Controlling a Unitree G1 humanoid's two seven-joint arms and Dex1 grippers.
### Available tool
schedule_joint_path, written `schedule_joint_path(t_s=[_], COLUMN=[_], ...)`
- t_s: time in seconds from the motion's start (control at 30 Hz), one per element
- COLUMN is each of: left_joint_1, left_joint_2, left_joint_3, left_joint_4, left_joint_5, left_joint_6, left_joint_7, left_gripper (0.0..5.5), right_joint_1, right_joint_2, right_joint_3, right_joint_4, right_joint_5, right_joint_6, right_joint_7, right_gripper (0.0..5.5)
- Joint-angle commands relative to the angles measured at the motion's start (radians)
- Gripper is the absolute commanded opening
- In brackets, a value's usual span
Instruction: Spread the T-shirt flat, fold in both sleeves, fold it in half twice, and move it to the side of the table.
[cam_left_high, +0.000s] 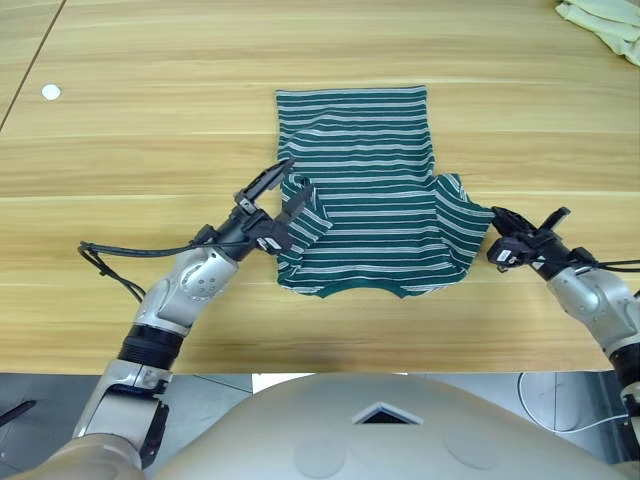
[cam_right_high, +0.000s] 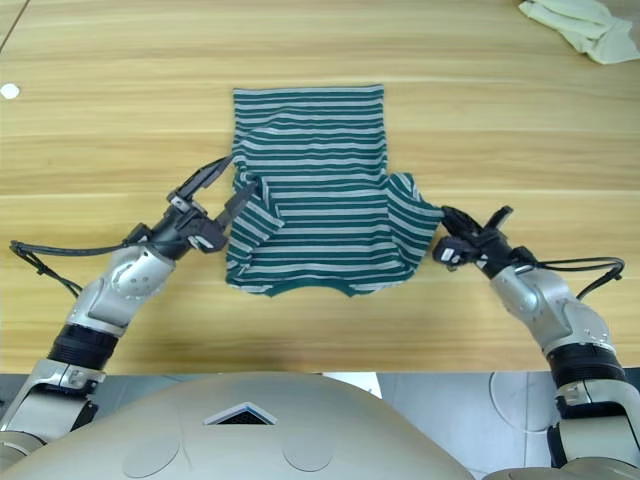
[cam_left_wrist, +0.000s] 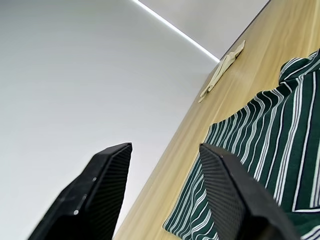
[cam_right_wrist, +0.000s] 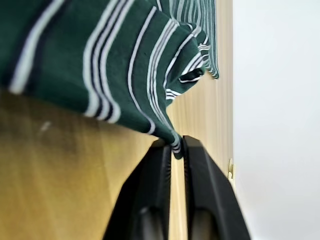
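Light wood-plank counter (cam_left_high: 150, 60); pale cloth (cam_left_high: 605, 25) on its far right corner; white wall (cam_left_wrist: 75, 75); grey floor (cam_right_high: 440, 385).

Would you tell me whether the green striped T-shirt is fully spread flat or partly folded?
Partly folded: on the green striped T-shirt, the left sleeve lies turned inward, the right still sticks out, pinched in the right gripper.

There's the dark green fabric T-shirt (cam_left_high: 370, 190), thin white stripes all over; light honey wood-grain desk (cam_left_high: 150, 130); crumpled pale cream cloth (cam_left_high: 605, 25); black left end effector (cam_left_high: 299, 174).
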Motion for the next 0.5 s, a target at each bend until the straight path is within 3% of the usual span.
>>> schedule_joint_path(t_s=[0.03,0.2,0.37,0.5], left_joint_1=[0.011,0.014,0.017,0.013], left_joint_2=[-0.003,-0.003,-0.002,0.002], left_joint_3=[-0.005,-0.007,0.002,0.001], left_joint_4=[-0.018,-0.024,-0.02,-0.01], left_joint_5=[0.003,0.003,0.0,-0.002], left_joint_6=[-0.005,-0.008,-0.011,-0.017], left_joint_7=[-0.014,-0.017,-0.007,-0.011], left_gripper=[2.54,2.54,2.54,2.54], right_joint_1=[0.038,0.036,0.033,0.008], right_joint_2=[0.013,0.021,0.065,0.086], right_joint_3=[0.048,0.054,-0.011,-0.054], right_joint_4=[0.052,0.041,-0.065,-0.094], right_joint_5=[-0.029,-0.017,0.12,0.099], right_joint_6=[0.023,0.009,-0.051,-0.017], right_joint_7=[0.026,0.021,0.004,-0.048], right_gripper=[0.01,0.01,0.01,0.01])
